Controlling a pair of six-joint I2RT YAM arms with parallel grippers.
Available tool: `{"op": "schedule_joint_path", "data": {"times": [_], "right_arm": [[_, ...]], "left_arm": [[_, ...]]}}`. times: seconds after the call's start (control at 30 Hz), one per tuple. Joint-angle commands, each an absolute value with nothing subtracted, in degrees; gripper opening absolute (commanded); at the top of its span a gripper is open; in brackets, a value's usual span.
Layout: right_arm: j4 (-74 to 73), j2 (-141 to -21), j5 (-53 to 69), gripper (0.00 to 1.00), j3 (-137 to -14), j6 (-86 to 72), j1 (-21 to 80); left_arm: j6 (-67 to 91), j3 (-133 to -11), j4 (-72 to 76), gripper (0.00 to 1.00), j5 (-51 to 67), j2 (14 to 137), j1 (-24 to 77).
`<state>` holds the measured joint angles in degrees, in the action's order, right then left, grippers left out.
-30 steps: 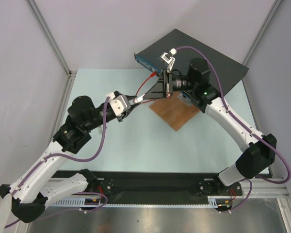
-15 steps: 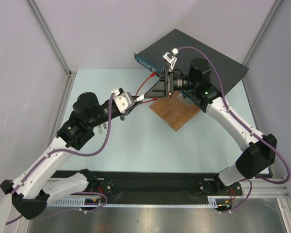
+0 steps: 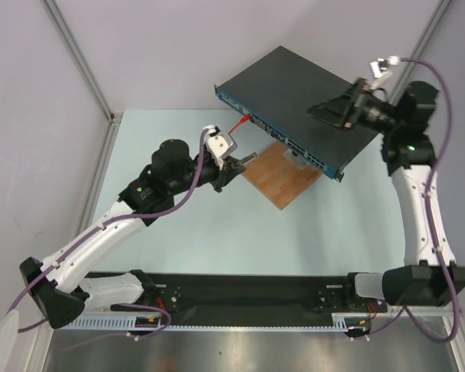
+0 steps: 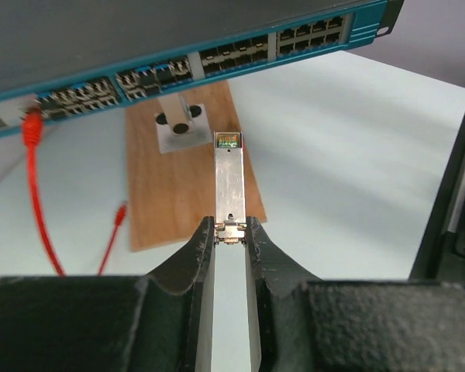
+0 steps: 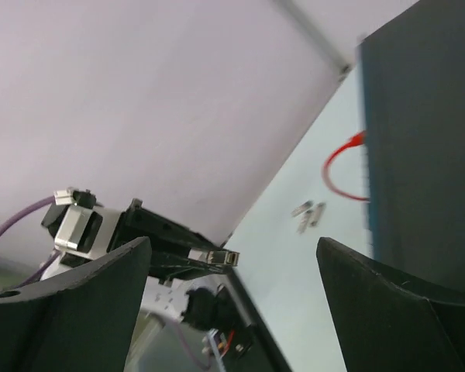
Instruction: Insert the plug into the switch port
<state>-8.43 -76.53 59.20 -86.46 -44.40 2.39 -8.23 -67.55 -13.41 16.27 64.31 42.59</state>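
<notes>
The switch (image 3: 302, 89) is a dark grey box with a blue port strip (image 4: 217, 56), raised at the back of the table. My left gripper (image 4: 230, 226) is shut on the rear end of the plug (image 4: 230, 177), a slim silver module. The plug points at the port strip from a short distance below and in front of it, not touching. In the top view the left gripper (image 3: 240, 162) sits just left of the wooden board. My right gripper (image 3: 319, 114) hovers over the switch top, its jaws wide apart and empty. The right wrist view shows the held plug (image 5: 221, 256) far off.
A red cable (image 4: 34, 194) is plugged into the strip's left end and loops down to the table. A brown wooden board (image 3: 279, 177) with a metal bracket (image 4: 182, 128) lies under the switch's front. Several small loose modules (image 5: 310, 215) lie on the table.
The right gripper has opened and swung from the switch's front up and to the right over its top. The left gripper has closed on the plug and advanced right.
</notes>
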Motion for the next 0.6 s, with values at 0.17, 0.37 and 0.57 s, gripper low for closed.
{"op": "schedule_joint_path", "data": {"times": [0.17, 0.37, 0.57], "right_arm": [[-19.2, -61.4, 72.2, 0.99, -75.0, -41.0, -33.0], [-25.7, -58.8, 74.0, 1.00, -66.3, -35.7, -44.2], [-14.6, -59.3, 68.5, 1.00, -58.9, -41.2, -37.2]], "left_arm": [[2.1, -71.2, -9.2, 0.00, 4.5, 70.6, 48.2], [4.3, -74.3, -10.0, 0.00, 1.7, 75.8, 49.6], [7.0, -80.2, -12.4, 0.00, 2.4, 81.9, 49.7]]}}
